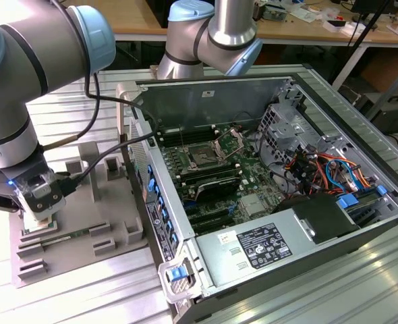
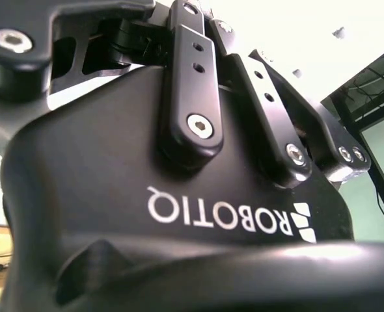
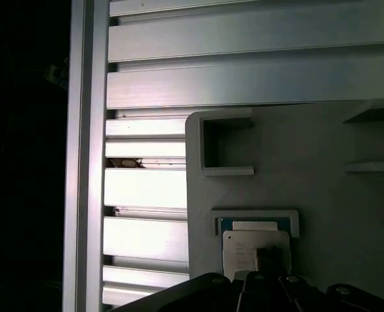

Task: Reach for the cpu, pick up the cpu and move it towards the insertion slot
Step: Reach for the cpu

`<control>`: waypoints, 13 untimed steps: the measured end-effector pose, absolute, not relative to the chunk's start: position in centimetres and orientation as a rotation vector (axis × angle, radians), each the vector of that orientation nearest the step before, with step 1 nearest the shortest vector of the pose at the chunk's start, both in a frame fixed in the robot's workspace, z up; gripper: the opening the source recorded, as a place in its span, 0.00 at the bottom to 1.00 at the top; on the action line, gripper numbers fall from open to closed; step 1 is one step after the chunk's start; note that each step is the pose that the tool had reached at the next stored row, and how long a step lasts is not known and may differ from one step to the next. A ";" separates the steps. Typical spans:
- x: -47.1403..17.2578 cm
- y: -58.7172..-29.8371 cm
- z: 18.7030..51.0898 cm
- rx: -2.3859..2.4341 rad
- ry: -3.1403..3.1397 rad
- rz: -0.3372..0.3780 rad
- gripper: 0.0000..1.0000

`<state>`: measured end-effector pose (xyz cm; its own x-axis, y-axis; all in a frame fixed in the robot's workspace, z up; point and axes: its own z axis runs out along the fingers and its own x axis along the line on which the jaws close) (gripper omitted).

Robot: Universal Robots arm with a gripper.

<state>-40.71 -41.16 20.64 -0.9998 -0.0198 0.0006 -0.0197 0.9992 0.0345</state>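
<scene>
In the first wrist view the cpu (image 3: 250,250) is a small silvery square lying in a raised-edge nest on the grey fixture plate (image 3: 329,208), with a thin blue-green rim showing at one edge. My gripper (image 3: 268,259) is right over it, and a dark part of it overlaps the chip's face. In the exterior view the gripper (image 1: 38,217) is low over the fixture plate (image 1: 84,202) at the exterior view's left. The insertion slot (image 1: 202,156), a square socket with a dark centre and a raised metal bracket, sits on the green board inside the open computer case.
The open computer case (image 1: 266,101) fills the exterior view's right, with a power supply (image 1: 260,246), coloured cables (image 1: 327,172) and long black memory slots (image 1: 209,185). A thin green stick (image 1: 61,237) lies on the fixture. Ribbed aluminium table (image 3: 244,78) surrounds the fixture.
</scene>
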 end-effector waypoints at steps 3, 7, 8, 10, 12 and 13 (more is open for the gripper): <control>-40.7 -41.2 20.5 0.031 -3.140 -0.054 0.11; -40.7 -41.2 20.4 0.031 -3.140 -0.054 0.11; -40.7 -41.2 20.3 0.031 -3.140 -0.054 0.11; -40.7 -41.2 20.2 0.031 -3.140 -0.054 0.11; -40.7 -41.2 20.1 0.031 -3.140 -0.054 0.11; -40.7 -41.2 20.1 0.031 -3.140 -0.054 0.11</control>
